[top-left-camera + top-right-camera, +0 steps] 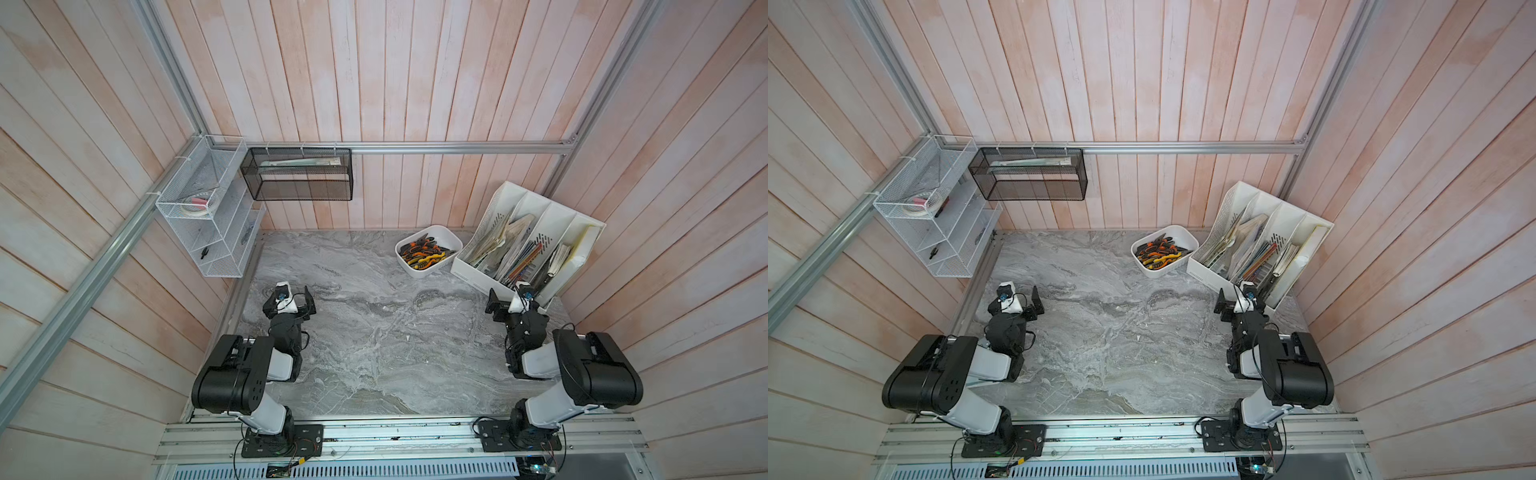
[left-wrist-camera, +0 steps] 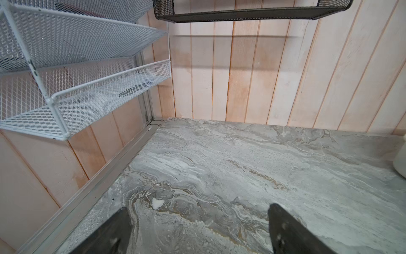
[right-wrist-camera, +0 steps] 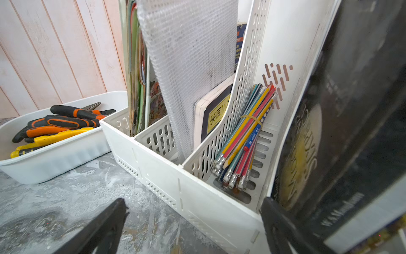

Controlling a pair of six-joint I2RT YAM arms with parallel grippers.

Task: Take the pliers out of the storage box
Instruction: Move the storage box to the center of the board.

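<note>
The storage box (image 1: pixel 417 271) is a shallow white tub at the back of the table, right of centre, seen in both top views (image 1: pixel 1156 272). Several pliers (image 1: pixel 424 251) with orange, yellow and black handles lie piled inside it. In the right wrist view the box (image 3: pixel 55 160) and its pliers (image 3: pixel 59 125) lie ahead, off to one side. My right gripper (image 3: pixel 193 202) is open and holds nothing; it sits low by the file organizer's front, short of the box (image 1: pixel 515 297). My left gripper (image 2: pixel 198 209) is open over bare tabletop at the left (image 1: pixel 291 297).
A white slotted file organizer (image 1: pixel 528 245) with papers, books and a pencil bundle (image 3: pixel 243 136) stands right of the box, touching it. A white mesh rack (image 1: pixel 208 220) hangs on the left wall and a black mesh basket (image 1: pixel 299 174) on the back wall. The tabletop (image 1: pixel 374 332) is grey marble.
</note>
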